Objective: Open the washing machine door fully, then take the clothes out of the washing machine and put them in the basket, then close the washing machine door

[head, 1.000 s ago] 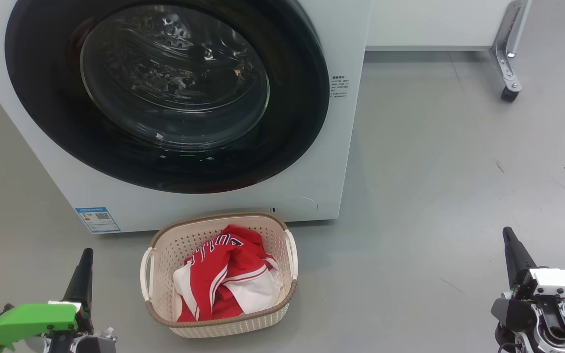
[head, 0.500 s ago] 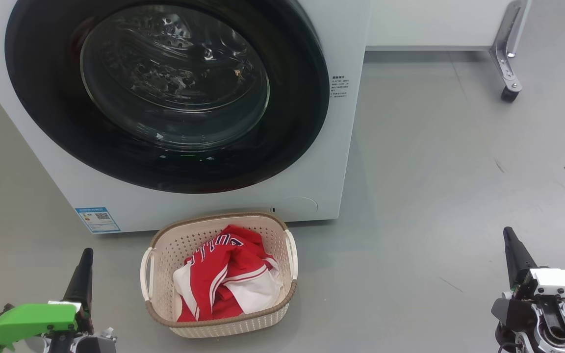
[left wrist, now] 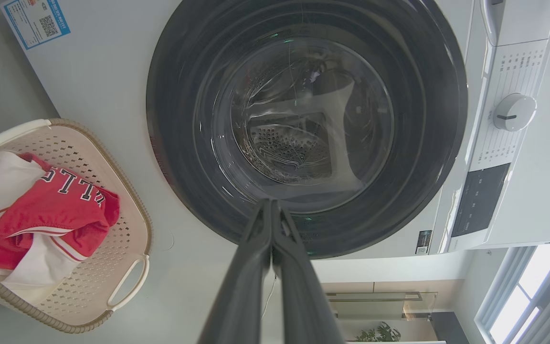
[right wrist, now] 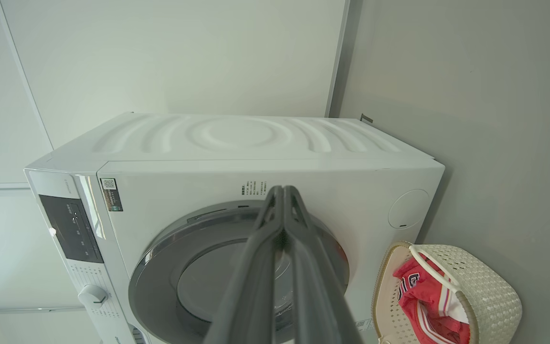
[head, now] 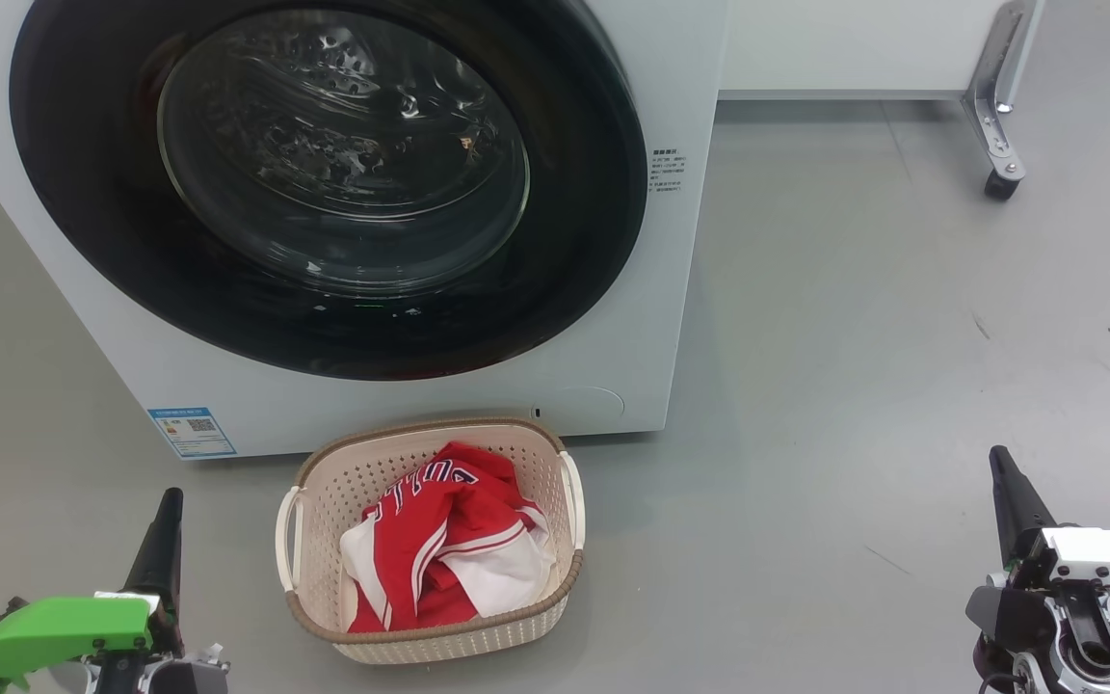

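Door [head: 333, 173] at upper left looks shut and clothes [head: 439, 549] lie in basket [head: 449, 641], so the task seems finished; left gripper [head: 170, 501] and right gripper [head: 998, 459], jaws together, need only rest.

Head looks down; low wrist views share the washing machine [head: 675, 308] and basket [head: 351, 482].

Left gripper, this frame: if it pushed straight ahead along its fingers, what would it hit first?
Most likely the washing machine door. The shut left gripper points at its black ring beside the glass, and the left wrist view shows nothing in between. How far off the door is, I cannot tell.
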